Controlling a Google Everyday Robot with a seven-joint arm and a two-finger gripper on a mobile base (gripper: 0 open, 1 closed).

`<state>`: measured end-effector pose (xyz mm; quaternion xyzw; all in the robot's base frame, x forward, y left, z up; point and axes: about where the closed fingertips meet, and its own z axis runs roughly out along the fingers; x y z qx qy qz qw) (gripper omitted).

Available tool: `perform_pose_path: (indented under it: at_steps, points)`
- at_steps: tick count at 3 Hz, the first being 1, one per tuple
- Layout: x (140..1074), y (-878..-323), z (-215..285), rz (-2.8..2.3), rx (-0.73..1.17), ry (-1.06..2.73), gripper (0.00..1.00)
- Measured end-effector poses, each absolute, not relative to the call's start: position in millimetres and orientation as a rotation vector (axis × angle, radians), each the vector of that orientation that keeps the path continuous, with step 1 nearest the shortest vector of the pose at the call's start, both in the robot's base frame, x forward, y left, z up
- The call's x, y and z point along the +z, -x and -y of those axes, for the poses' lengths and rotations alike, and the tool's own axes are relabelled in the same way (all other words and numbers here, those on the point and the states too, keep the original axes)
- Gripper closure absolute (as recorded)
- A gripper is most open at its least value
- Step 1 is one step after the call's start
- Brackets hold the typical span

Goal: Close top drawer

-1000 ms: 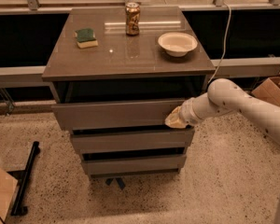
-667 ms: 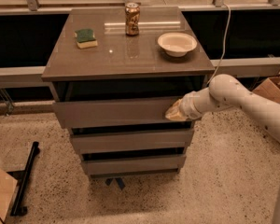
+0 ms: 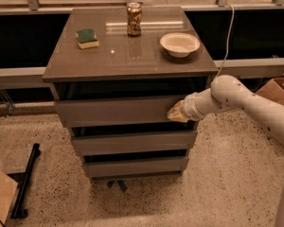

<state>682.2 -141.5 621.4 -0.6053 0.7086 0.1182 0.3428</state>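
The top drawer (image 3: 113,110) is a wide grey drawer with a plain flat front, just under the cabinet top (image 3: 128,56). It stands out a little from the cabinet, with a dark gap above it. My gripper (image 3: 176,112) is at the end of the white arm that comes in from the right. It presses against the right end of the drawer's front panel. Two narrower grey drawer fronts (image 3: 132,142) sit below it.
On the cabinet top stand a green sponge (image 3: 87,37), a drink can (image 3: 134,19) and a white bowl (image 3: 180,44). A cardboard box (image 3: 277,90) is at the right, another at the bottom left corner, and a black stand (image 3: 26,183) lies on the floor at the left.
The drawer front has moved back toward the cabinet, and my gripper has followed it inward along its right end.
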Motion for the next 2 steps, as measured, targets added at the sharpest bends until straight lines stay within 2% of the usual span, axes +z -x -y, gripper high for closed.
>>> perform_pose_path:
  at_steps: [1, 2]
  points:
    - [619.6, -681.8, 139.5, -1.842, 0.312, 1.576, 0.12]
    - [618.1, -681.4, 137.7, -1.841, 0.316, 1.578, 0.00]
